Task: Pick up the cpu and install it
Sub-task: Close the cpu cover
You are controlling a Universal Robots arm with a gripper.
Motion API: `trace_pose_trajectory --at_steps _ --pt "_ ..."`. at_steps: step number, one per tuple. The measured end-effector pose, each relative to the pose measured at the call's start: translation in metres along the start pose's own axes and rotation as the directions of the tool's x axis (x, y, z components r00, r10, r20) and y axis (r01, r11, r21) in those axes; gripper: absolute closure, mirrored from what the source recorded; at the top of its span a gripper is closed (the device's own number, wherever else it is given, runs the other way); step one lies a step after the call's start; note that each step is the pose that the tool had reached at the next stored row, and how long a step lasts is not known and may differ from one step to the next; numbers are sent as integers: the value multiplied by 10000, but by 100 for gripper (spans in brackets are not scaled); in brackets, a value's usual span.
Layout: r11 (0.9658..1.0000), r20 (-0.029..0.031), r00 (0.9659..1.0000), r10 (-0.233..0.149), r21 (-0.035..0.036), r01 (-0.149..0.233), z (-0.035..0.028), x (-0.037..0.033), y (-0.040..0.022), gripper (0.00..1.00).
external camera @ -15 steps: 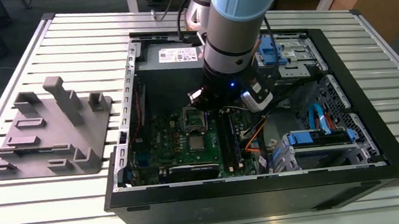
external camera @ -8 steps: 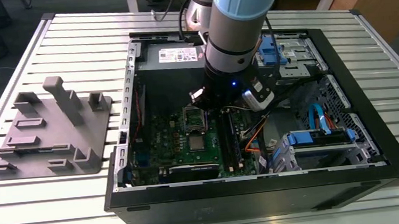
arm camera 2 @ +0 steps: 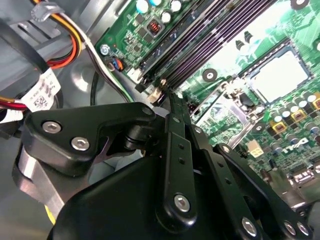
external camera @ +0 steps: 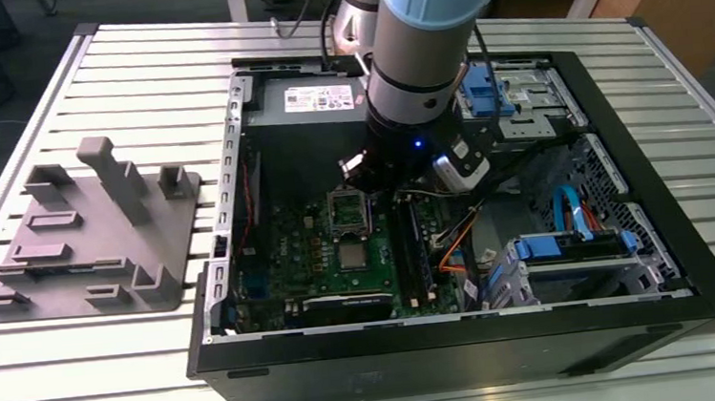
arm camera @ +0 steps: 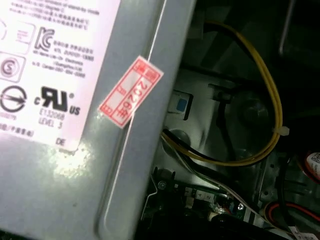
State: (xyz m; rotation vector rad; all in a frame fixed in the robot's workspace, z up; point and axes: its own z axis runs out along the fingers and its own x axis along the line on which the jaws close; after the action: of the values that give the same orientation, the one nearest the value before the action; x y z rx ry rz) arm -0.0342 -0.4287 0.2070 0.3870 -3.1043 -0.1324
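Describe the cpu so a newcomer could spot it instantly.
Start at the open black computer case on the slatted table and look onto its green motherboard. The cpu lies flat there, just to the exterior view's left of the long black memory sticks. It is the board's one plain silvery-grey square, unlike the dark, busy parts around it.

My arm [external camera: 427,23] hangs almost straight down in the exterior view, a pale blue cap above a silver-grey tube. The dark wrist [external camera: 408,110] sits below it with a small blue light [external camera: 418,143] glowing. The black gripper [external camera: 374,172] points downward, leaning slightly toward the exterior view's left. In the second wrist view, I see the gripper's [arm camera 2: 172,100] black link bars [arm camera 2: 175,165], fastened with silver screws [arm camera 2: 181,201], narrowing toward the tip
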Motion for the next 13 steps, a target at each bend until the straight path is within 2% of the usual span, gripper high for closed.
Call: trace_pose_trajectory --at_steps 4,9,13 --pt "10000 23 10000 -1 7 1 6 8 9 89" --pt "10000 168 9998 -56 45 55 22 31 21 89" --pt "9999 231 9996 -142 62 141 27 42 33 89"
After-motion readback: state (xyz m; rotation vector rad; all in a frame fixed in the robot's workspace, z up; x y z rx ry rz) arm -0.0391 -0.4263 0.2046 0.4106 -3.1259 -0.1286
